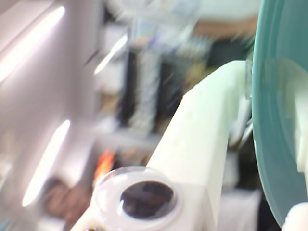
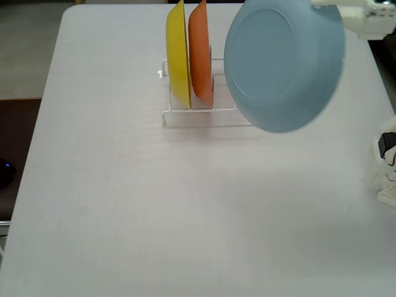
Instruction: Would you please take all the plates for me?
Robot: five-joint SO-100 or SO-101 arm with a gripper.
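Observation:
In the fixed view a light blue plate [image 2: 281, 65] hangs high above the table, tilted with its underside toward the camera. My gripper [image 2: 335, 13] is shut on its upper right rim. A yellow plate [image 2: 177, 55] and an orange plate [image 2: 200, 52] stand upright on edge, side by side. The wrist view is blurred. It shows the light blue plate [image 1: 279, 120] edge-on at the right, pinched at its rim by my gripper [image 1: 250, 84], with a white finger [image 1: 202, 144] lying against it.
A white wire rack [image 2: 198, 116] at the table's far middle holds the yellow and orange plates. The pale table [image 2: 154, 210] spreads out in front of it. Part of the arm's base [image 2: 387, 167] shows at the right edge.

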